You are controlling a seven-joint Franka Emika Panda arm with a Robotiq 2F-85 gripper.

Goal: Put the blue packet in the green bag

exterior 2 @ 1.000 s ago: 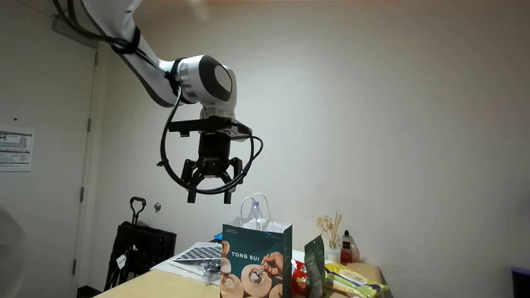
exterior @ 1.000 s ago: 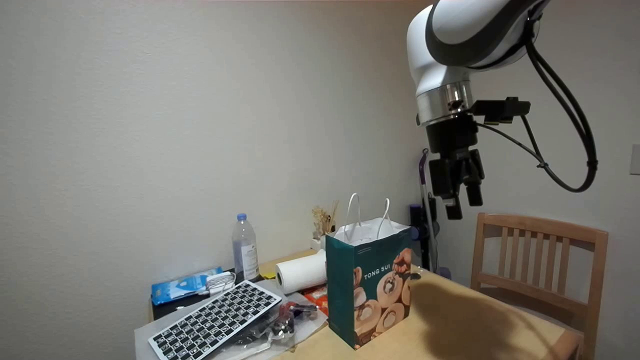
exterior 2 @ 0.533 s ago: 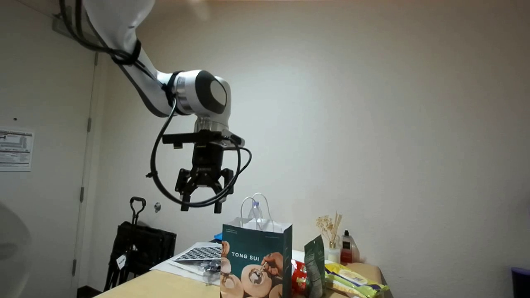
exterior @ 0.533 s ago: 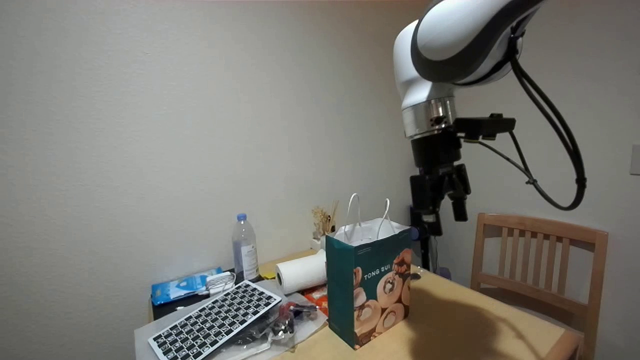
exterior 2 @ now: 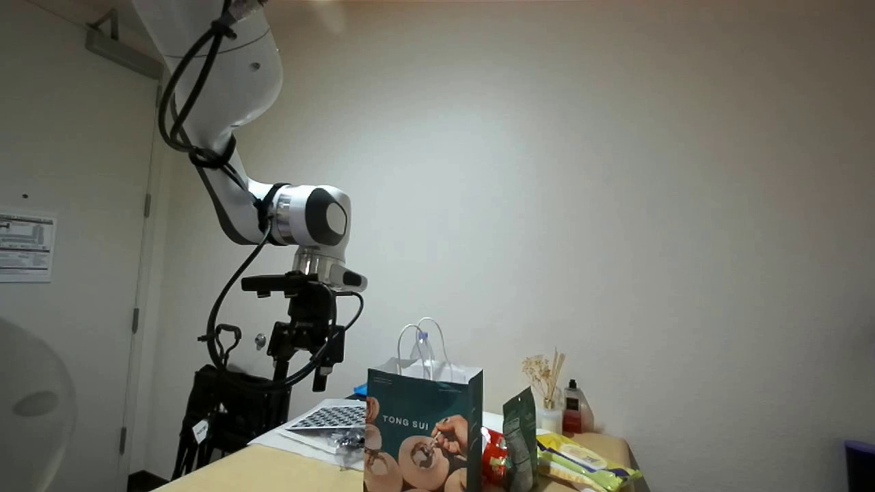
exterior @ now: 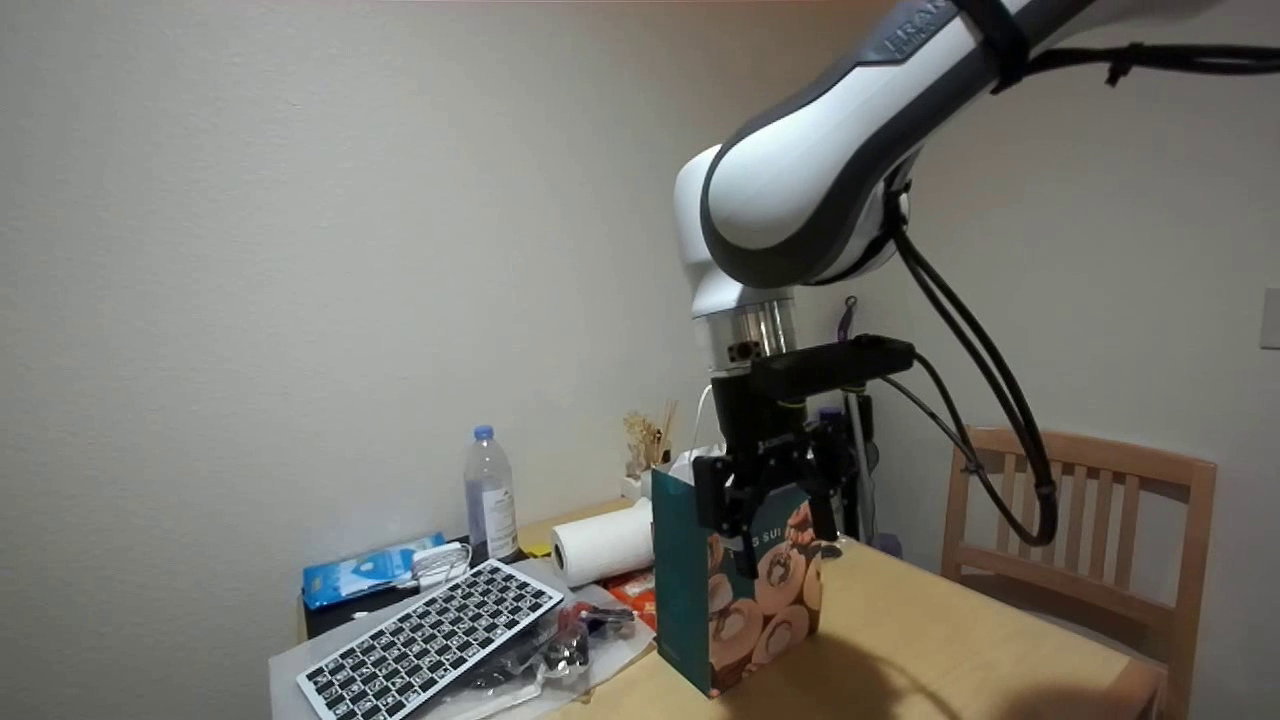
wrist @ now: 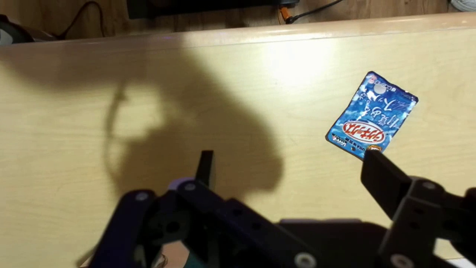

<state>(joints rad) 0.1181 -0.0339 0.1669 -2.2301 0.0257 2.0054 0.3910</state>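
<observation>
The blue packet point(wrist: 373, 115) lies flat on the table in the wrist view, beyond the tip of the right-hand finger, which overlaps its near corner in the picture. I do not see it in either exterior view. My gripper point(wrist: 288, 158) is open and empty above the table. The gripper point(exterior: 786, 545) hangs in front of the green bag point(exterior: 680, 590) in an exterior view and hides part of its front. In an exterior view the gripper point(exterior 2: 299, 378) is left of the green bag point(exterior 2: 424, 403). The bag stands upright, white handles up.
A checkered board point(exterior: 430, 640), a paper roll point(exterior: 603, 545), a bottle point(exterior: 490, 505) and a flat blue-and-white pack point(exterior: 365, 575) lie beside the bag. A dark green pouch point(exterior 2: 519, 441) and a yellow pack point(exterior 2: 584, 465) are behind it. A chair point(exterior: 1080, 520) stands at the table's side.
The arm has come down and moved left in both exterior views, and the gripper has turned somewhat. It stays open. The bag and other things have not moved.
</observation>
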